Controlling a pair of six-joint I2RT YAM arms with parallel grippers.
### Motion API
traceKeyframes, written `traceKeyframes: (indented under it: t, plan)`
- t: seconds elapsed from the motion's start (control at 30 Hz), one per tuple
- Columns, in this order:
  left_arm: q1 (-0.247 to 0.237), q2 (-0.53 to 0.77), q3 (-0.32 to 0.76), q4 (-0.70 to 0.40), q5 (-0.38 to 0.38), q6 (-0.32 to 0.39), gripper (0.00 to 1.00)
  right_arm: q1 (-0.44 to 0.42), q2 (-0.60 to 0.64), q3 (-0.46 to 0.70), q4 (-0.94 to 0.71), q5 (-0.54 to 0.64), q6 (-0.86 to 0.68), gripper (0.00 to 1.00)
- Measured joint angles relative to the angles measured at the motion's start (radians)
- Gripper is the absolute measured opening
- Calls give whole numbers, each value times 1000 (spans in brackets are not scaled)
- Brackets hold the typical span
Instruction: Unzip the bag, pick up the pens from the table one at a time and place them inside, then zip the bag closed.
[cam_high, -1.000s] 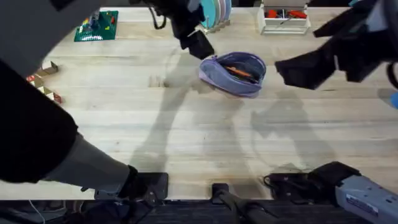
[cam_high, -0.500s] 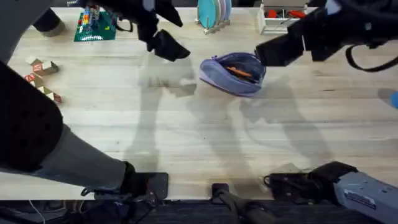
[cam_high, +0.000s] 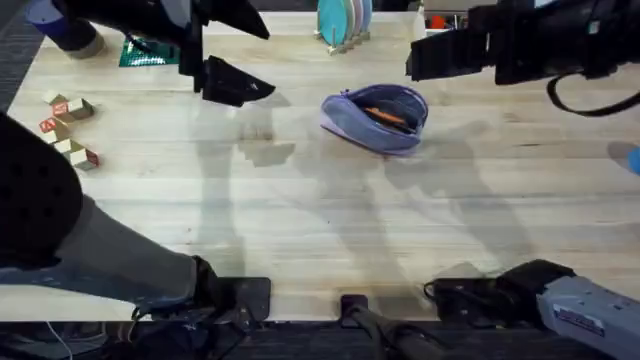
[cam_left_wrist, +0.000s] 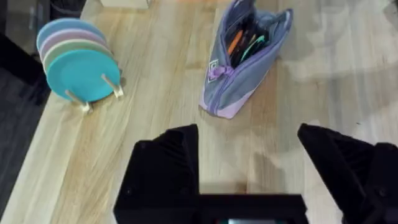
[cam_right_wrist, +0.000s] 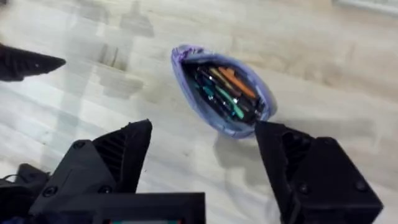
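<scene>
The bag (cam_high: 375, 117) lies on the bench (cam_high: 330, 215) toward the far side, its zipper undone and its mouth gaping. Pens (cam_right_wrist: 221, 89) sit inside it, dark barrels mixed with orange and green ones (which are the two black ones I cannot tell). The left tool (cam_left_wrist: 249, 168) hangs above the bench to the left of the bag, fingers spread wide, gripping nothing. The right tool (cam_right_wrist: 202, 165) hovers just right of the bag, also spread wide and empty. A rack of coloured plates (cam_left_wrist: 76, 65) stands behind the bag.
</scene>
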Motion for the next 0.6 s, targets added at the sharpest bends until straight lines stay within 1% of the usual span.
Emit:
traceKeyframes:
  t: [0.1, 0.23, 0.43, 0.6]
  plan:
    - [11, 0, 0, -30, 20, 55, 993, 0, 0, 0, -26, -2, 38, 996]
    - [12, 0, 0, -39, 35, 94, 993, 0, 0, 0, -29, -2, 62, 996]
    - [12, 1, 0, -44, 37, 112, 994, 0, 0, 0, -23, -2, 115, 997]
    - [12, 1, 0, -35, 2, 116, 994, 0, 0, 0, 24, -2, 133, 997]
